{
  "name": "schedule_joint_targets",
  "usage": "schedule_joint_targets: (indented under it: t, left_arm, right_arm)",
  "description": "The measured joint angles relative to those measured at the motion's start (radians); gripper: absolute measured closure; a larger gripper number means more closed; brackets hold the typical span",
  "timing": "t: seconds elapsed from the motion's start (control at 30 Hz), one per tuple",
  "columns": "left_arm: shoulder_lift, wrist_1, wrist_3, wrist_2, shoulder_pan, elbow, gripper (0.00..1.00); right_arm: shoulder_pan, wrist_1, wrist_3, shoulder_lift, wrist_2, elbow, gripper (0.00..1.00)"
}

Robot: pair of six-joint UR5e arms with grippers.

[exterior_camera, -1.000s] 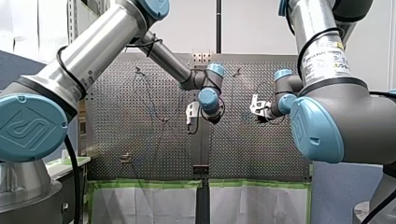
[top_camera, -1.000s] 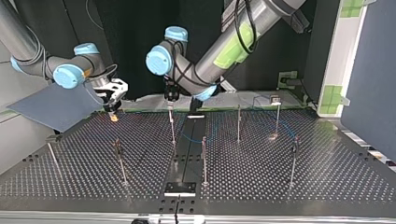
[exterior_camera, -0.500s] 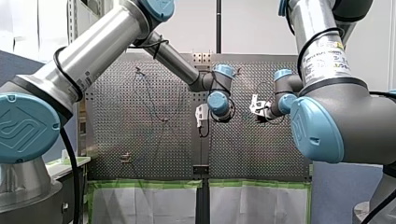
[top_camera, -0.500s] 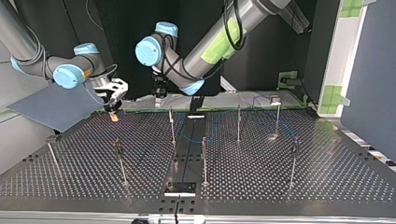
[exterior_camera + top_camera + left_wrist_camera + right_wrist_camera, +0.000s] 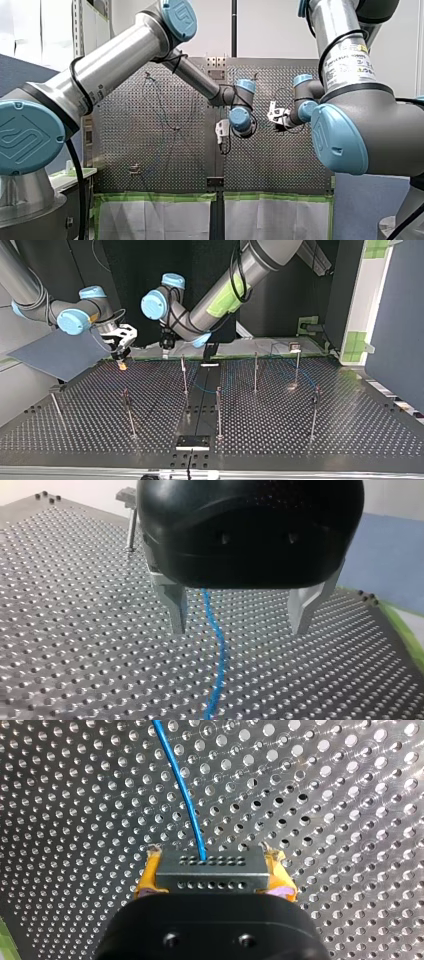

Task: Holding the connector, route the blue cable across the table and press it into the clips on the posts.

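Top view: my left gripper (image 5: 166, 342) sits further toward the view's left than a second ago; my right gripper (image 5: 121, 361) is unmoved. Left wrist view: metal fingers stand apart, with the blue cable (image 5: 216, 650) hanging between them down to the perforated table (image 5: 75, 605). Right wrist view: yellow pads clamp the grey connector (image 5: 210, 870), and the thin cable runs out ahead of it.

in the left wrist view the blue cable (image 5: 220, 652) is hidden at one end behind the black body of my left gripper (image 5: 239, 629) and cut off by the frame at the other. in the top view the clips (image 5: 125, 392) on the posts (image 5: 218, 412) are too small to be made out.
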Motion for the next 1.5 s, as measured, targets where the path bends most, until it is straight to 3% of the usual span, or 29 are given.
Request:
schedule_joint_targets:
  t: [0.73,1.2,1.5]
  left_arm:
    - [-0.057,0.025,-0.012,-0.012,0.01,0.117,0.0]
    - [-0.165,-0.069,-0.023,-0.052,0.017,0.231,0.0]
    - [-0.177,-0.085,-0.029,-0.081,0.008,0.281,0.0]
  right_arm:
    - [0.0,0.0,0.0,0.0,-0.008,0.0,1.0]
    - [0.0,-0.001,0.0,0.0,-0.025,-0.002,1.0]
    - [0.0,-0.001,-0.001,0.0,-0.027,-0.003,1.0]
